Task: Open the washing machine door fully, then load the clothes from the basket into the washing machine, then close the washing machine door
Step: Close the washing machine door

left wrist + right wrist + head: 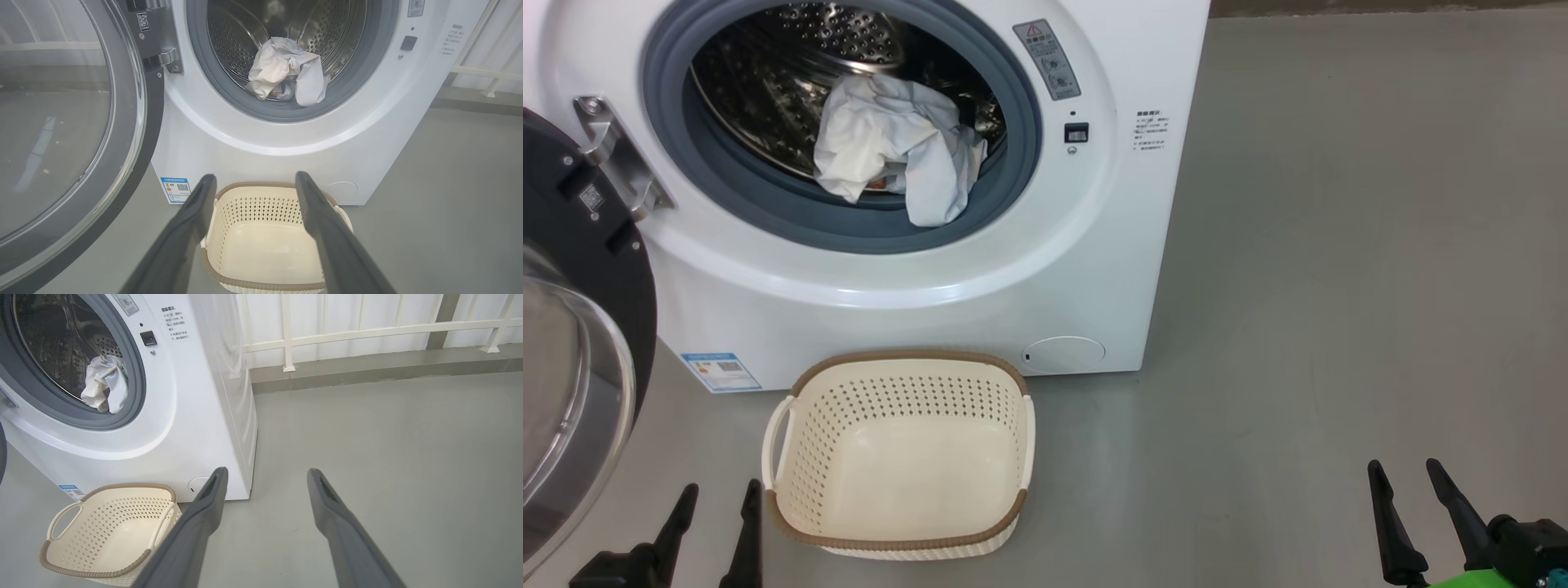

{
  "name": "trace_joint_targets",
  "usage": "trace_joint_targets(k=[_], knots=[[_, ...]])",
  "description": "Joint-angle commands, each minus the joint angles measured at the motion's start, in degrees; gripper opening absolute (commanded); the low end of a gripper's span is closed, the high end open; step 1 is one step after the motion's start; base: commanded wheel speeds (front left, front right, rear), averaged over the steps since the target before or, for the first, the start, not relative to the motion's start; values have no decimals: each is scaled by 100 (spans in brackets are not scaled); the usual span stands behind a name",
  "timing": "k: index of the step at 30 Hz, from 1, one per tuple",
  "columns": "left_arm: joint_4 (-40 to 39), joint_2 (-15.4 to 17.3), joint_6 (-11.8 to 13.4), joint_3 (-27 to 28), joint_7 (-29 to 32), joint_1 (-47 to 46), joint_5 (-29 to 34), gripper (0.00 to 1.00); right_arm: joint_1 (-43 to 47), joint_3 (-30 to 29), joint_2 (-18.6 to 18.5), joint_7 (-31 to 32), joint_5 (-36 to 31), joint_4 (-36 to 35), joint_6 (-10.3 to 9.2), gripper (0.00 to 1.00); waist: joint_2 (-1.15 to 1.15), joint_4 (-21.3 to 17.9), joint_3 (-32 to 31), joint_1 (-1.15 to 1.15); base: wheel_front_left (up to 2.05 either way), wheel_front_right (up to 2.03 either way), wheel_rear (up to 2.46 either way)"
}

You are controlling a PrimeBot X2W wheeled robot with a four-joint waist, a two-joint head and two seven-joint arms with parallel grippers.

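The white washing machine (1045,269) stands open, its door (572,343) swung out to the left, black ring and glass bowl facing me. White clothes (890,151) lie bunched in the steel drum, one fold hanging over the grey gasket; they also show in the wrist views (286,69) (104,381). The cream basket (907,384) sits on the floor before the machine with nothing in it. My left gripper (719,502) is open, low beside the basket's left handle. My right gripper (1409,478) is open over bare floor at the right. The left wrist view looks between open fingers (253,179) into the basket (261,196).
Grey floor (1339,286) stretches to the right of the machine. A white railing (367,332) and a low kerb run behind it. The open door (73,122) takes up the space left of the basket (106,571).
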Motion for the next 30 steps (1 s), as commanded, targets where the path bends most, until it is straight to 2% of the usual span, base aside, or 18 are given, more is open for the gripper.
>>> trace_joint_targets(k=[1, 10, 18, 30], knots=[[-113, 102, -14, 200, -36, -152, 78, 100, -4, 130, -54, -68, 21, -153, 9, 100, 0, 24, 3, 0, 0, 0, 0], [-181, 23, -14, 263, -36, -170, 76, 100, -37, 156, -31, -68, 0, -182, 9, 100, 0, 277, 30, 0, 0, 0, 0], [-153, -96, -14, 470, -36, -135, 2, 100, -211, 372, -75, -68, -13, -136, 9, 100, 0, 875, 56, 0, 0, 0, 0], [-167, -385, -14, 702, -36, -1, 86, 100, -588, 803, -187, -68, 2, 29, 9, 100, 0, 1975, 50, 0, 0, 0, 0]])
